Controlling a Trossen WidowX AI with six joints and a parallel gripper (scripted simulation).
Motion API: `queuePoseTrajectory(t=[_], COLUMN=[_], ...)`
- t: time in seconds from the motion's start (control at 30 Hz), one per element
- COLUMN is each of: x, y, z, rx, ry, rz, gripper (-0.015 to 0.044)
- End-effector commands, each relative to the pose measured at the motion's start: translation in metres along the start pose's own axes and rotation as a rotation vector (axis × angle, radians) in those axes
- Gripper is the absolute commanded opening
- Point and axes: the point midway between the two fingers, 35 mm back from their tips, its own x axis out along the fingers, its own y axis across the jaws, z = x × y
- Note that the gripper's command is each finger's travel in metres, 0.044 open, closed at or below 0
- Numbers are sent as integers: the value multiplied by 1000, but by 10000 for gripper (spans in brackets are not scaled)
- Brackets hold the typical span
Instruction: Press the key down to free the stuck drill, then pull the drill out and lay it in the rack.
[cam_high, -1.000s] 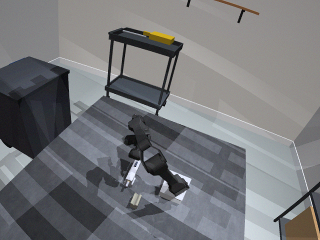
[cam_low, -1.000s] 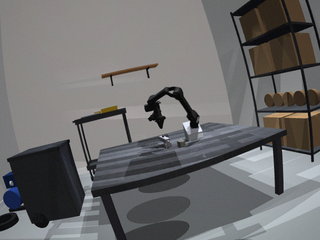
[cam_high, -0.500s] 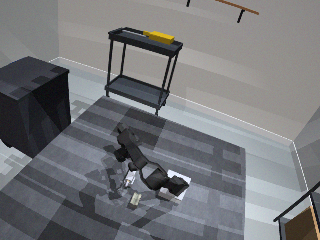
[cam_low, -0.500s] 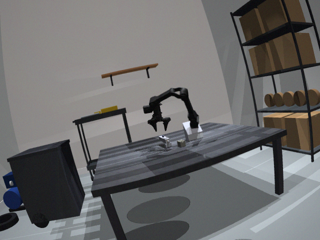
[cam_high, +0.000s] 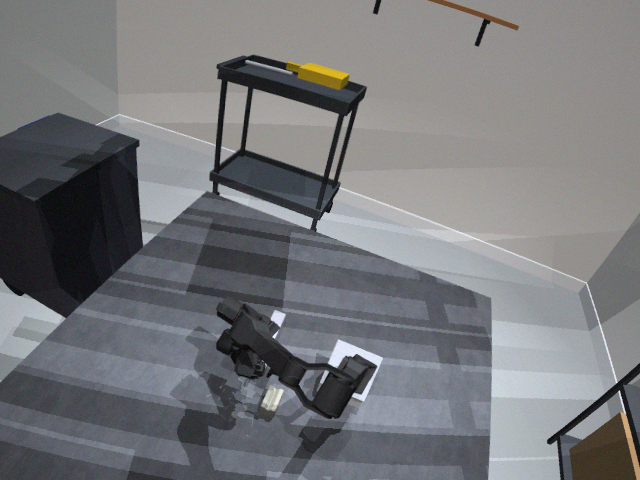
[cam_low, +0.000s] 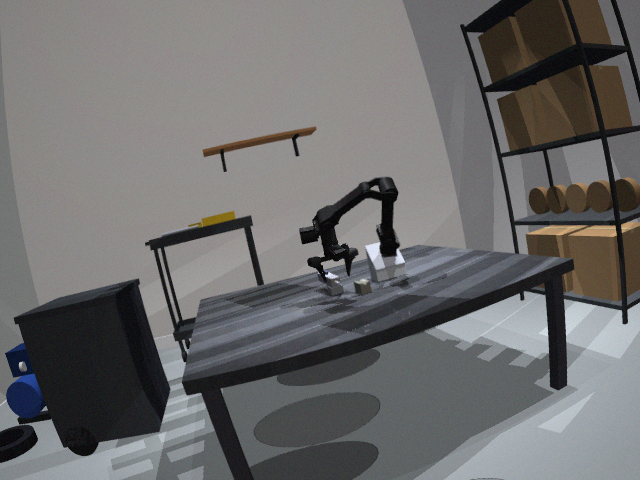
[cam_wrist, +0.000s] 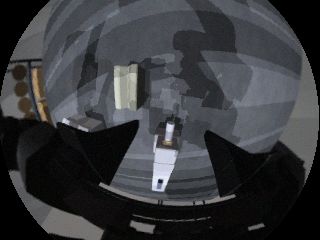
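The white block (cam_high: 278, 317) (cam_low: 335, 282) (cam_wrist: 164, 156) stands on the table. The drill (cam_wrist: 170, 131), a short silvery cylinder, sticks out of its end in the wrist view. A small dark and bluish spot at the block's other end may be the key (cam_wrist: 160, 184). The rack, a cream grooved block (cam_high: 271, 400) (cam_low: 362, 286) (cam_wrist: 126, 87), stands apart from it. My gripper (cam_low: 336, 276) (cam_wrist: 172, 128) is wide open and empty, low over the block. In the wrist view the drill shows between the fingertips, unheld. In the top view the arm hides part of the block.
A white sloped box (cam_high: 338, 351) (cam_low: 379, 268) stands at the arm's base, on the far side of the rack from the white block. The striped dark table (cam_high: 361, 289) (cam_low: 248, 330) bears them all. A cart, a dark cabinet and shelving stand beyond the table.
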Motion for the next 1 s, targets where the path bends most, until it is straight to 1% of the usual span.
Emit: queuePoseTrajectory(t=[0.0,0.33,0.97], x=[2,5,34], y=[2,2,1], z=[2,2,-7], rx=[-22,-22,-22], ry=[-8,-7,-7], rz=[3,3,3], gripper=[440,440,440])
